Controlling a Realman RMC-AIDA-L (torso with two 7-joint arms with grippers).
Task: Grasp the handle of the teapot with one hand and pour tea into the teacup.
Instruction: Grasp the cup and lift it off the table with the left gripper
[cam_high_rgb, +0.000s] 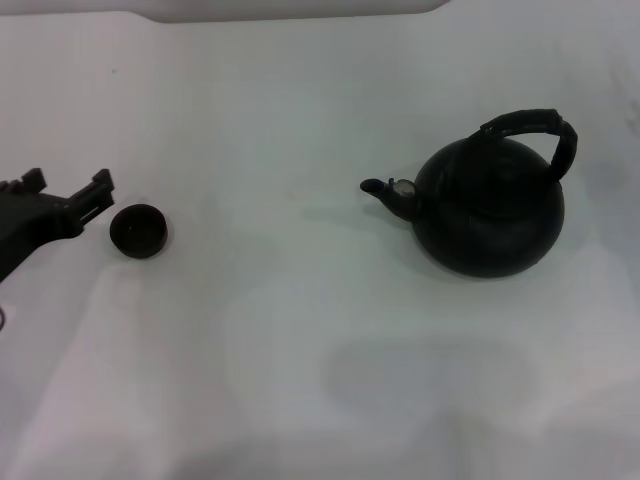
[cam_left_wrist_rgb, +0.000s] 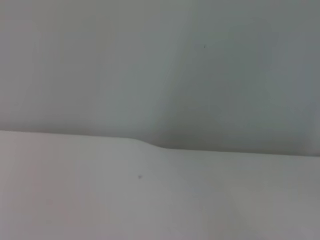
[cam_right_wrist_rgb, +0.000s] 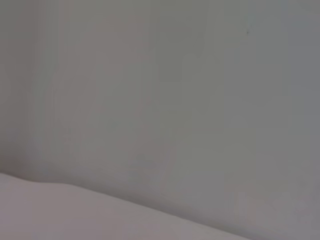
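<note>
Teacup (cam_high_rgb: 138, 230) sits low on the white desk (cam_high_rgb: 300, 380) just beside my left gripper (cam_high_rgb: 97, 192), whose fingers look wide apart and empty, seemingly poised to steady the cup for the pour; its inside reads dark, and I cannot tell whether it holds any tea. Farther off and well apart to my right, the teapot (cam_high_rgb: 488, 208) stands upright with its spout turned toward the cup, so a tilt would send tea that way, and its handle (cam_high_rgb: 535, 135) arches free, untouched. My right gripper is out of sight.
</note>
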